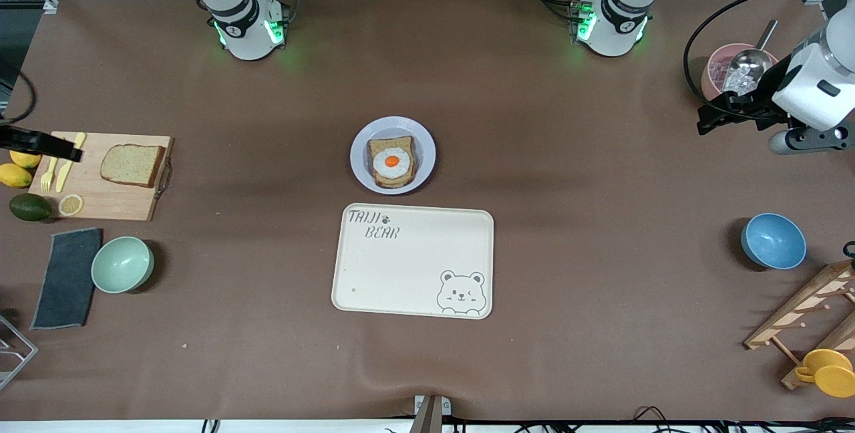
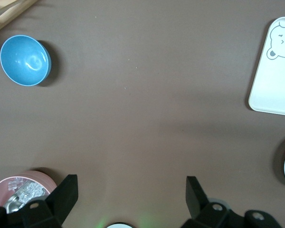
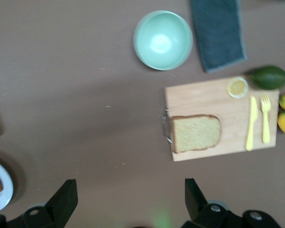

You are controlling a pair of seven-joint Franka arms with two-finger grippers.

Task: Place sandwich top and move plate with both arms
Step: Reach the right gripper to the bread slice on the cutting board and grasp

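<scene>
Two grippers show their fingers apart. The right gripper (image 3: 128, 204) hangs over the cutting board (image 1: 100, 186) at the end where the yellow cutlery (image 1: 63, 166) lies. The sandwich top (image 1: 132, 165) lies flat on that board, toward the right arm's end of the surface (image 1: 568, 152).

Recommended for the step in hand: centre the gripper over the slice, descend square, and close on opposite crust edges.

The plate (image 1: 393, 154), carrying bread and fried egg (image 1: 391, 162), sits mid-surface, just farther from the front camera than the tray (image 1: 414, 262). No object stands between board and plate.

The left gripper (image 2: 130, 199) waits beside the pink bowl (image 1: 718, 65).
</scene>
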